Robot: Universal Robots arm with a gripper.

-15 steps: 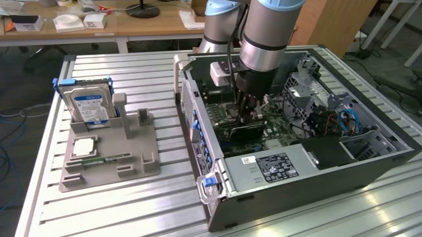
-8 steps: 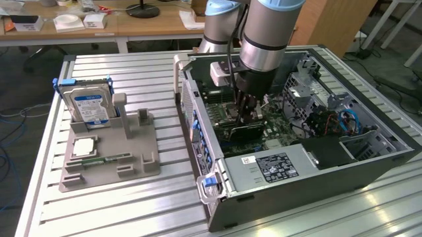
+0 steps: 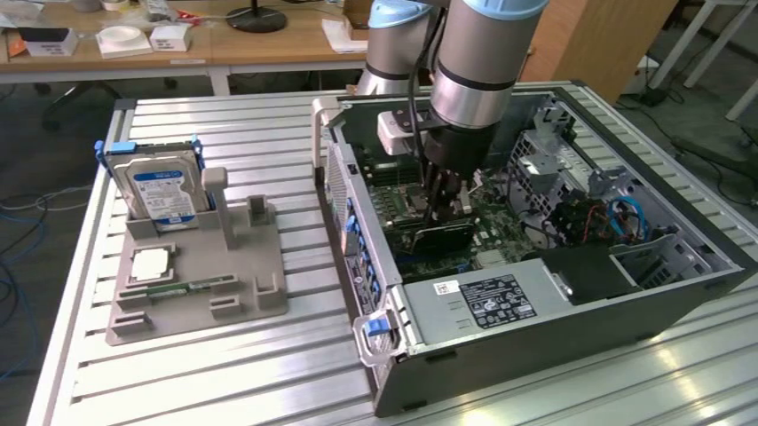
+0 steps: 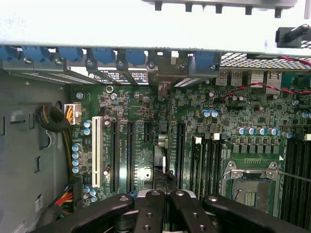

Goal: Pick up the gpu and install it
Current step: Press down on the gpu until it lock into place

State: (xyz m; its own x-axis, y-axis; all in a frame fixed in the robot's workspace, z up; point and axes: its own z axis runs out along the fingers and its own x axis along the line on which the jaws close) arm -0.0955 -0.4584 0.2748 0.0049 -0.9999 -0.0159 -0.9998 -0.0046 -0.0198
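Note:
The gpu [image 3: 441,237] is a thin black card standing on edge inside the open computer case [image 3: 569,324], low over the green motherboard [image 3: 409,200]. My gripper [image 3: 446,213] reaches down from above and is shut above the card's upper edge. In the wrist view the black fingers [image 4: 150,211] press together at my gripper [image 4: 164,196], and the gpu [image 4: 161,165] runs edge-on away from them, in line with the expansion slots [image 4: 131,150] and toward the case's rear bracket openings [image 4: 163,73].
A grey tray [image 3: 195,311] at the exterior view's left holds a blue-labelled hard drive [image 3: 163,188], a processor chip [image 3: 152,264] and a small memory stick [image 3: 190,288]. Inside the case are a power supply [image 3: 492,297], a drive cage [image 3: 551,169], cables [image 4: 56,119] and the processor socket [image 4: 250,187].

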